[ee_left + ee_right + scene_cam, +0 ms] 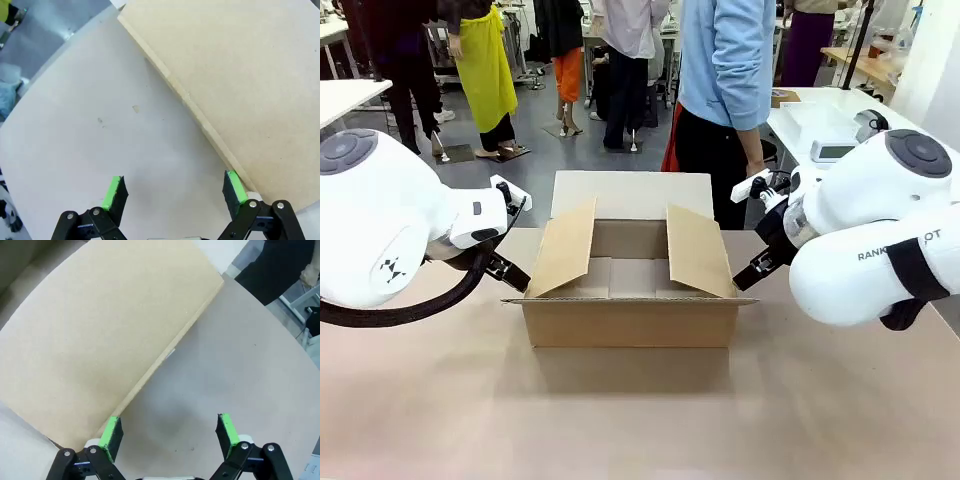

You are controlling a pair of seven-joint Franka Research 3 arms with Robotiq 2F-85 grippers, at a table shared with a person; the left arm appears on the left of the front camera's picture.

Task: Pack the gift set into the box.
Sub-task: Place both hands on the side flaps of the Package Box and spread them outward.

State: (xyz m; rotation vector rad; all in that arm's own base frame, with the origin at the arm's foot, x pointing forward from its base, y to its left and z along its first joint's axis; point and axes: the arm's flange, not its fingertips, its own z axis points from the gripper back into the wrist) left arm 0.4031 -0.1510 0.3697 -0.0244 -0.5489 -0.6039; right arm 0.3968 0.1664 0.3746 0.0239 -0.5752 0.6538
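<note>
One brown box (630, 322) sits in the middle of the table (640, 430). Its open top faces up. Its long side runs from 9 o'clock to 3 o'clock across the table. I can count three flaps for sure. The far flap (632, 194) stands up at 12 o'clock. The left flap (565, 246) and the right flap (698, 250) lean up and in over the box. I cannot tell how the near flap lies. There are two white arms, one on each side. The left arm comes in from 9 o'clock with its wrist bent low, and the left claw (504, 268) points down at the table just beside the box's left end. In the left wrist view its two green pads (113, 192) are spread wide with nothing between them, and one pad is right next to the cardboard edge. The right arm comes in from 3 o'clock in the same bent way, and the right claw (752, 268) points down just beside the box's right end. In the right wrist view it is spread wide too and holds nothing. One person in a light blue top (725, 60) stands close to the far side of the table at 12 o'clock.
</note>
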